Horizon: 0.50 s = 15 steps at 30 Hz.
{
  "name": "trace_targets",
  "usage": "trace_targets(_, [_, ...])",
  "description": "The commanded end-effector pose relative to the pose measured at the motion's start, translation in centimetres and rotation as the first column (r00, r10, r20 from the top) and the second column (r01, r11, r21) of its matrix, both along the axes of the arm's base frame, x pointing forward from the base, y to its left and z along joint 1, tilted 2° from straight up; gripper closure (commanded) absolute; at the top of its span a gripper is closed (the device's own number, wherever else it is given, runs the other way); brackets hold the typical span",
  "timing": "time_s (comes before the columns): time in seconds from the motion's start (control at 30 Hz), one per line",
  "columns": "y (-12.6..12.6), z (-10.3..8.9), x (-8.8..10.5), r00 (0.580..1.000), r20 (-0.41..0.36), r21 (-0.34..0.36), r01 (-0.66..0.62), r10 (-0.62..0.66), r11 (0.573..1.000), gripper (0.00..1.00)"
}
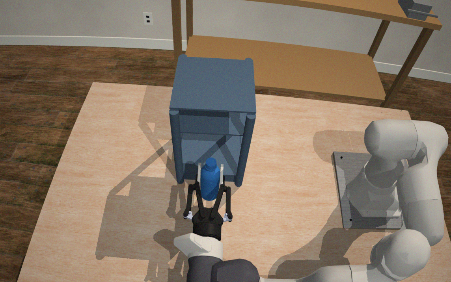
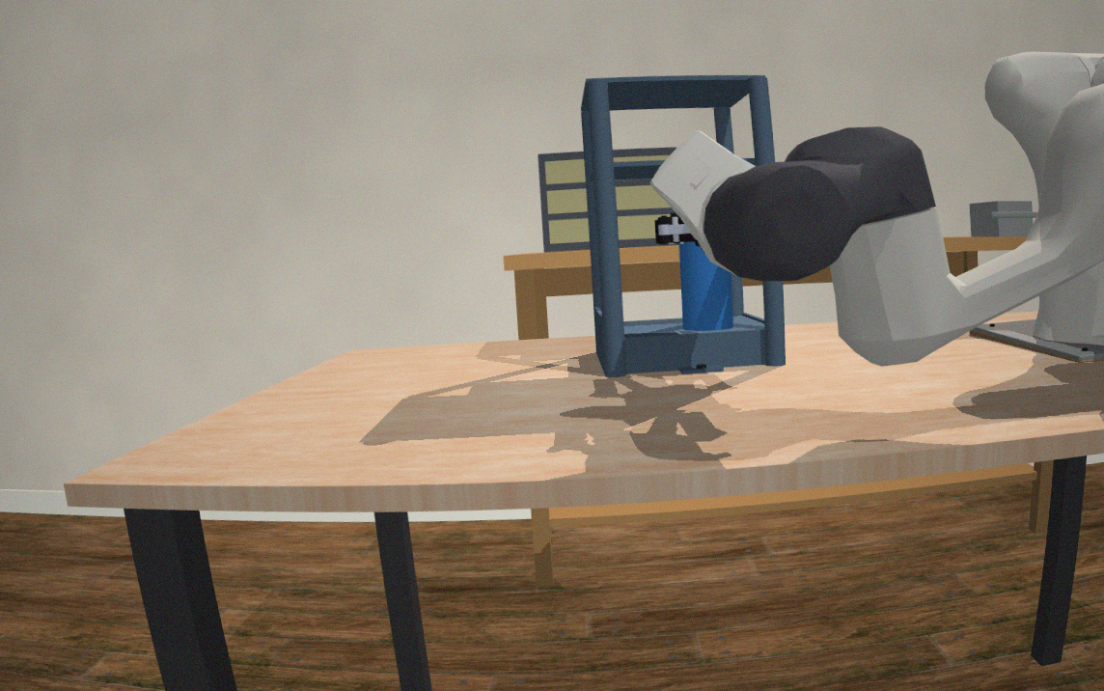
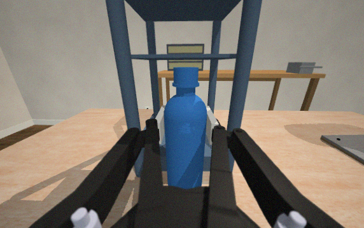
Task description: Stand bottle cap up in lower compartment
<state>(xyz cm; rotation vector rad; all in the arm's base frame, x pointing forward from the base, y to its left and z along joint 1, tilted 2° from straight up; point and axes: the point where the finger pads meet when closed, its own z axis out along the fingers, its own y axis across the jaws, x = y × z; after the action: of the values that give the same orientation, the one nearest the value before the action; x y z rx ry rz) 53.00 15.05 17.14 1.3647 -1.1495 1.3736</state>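
We've got the gripper (image 1: 210, 177) clamped on the blue bottle (image 1: 209, 182), cap up, right at the shelving unit's (image 1: 212, 113) front, between its two front posts.

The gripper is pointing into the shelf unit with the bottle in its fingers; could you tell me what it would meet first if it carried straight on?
The gripper points between the two front posts, which it looks set to pass. Past the held bottle, the shelf unit looks free to its back edge, though depth is hard to judge.
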Motion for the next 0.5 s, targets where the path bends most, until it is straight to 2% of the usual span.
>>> trace_targets(0.0, [-0.6, 0.1, 0.4, 1.0, -0.004, -0.005, -0.009, 0.009, 1.0, 1.0])
trace_targets(0.47, [-3.7, 0.0, 1.1, 1.0, -0.004, -0.005, -0.009, 0.009, 1.0, 1.0])
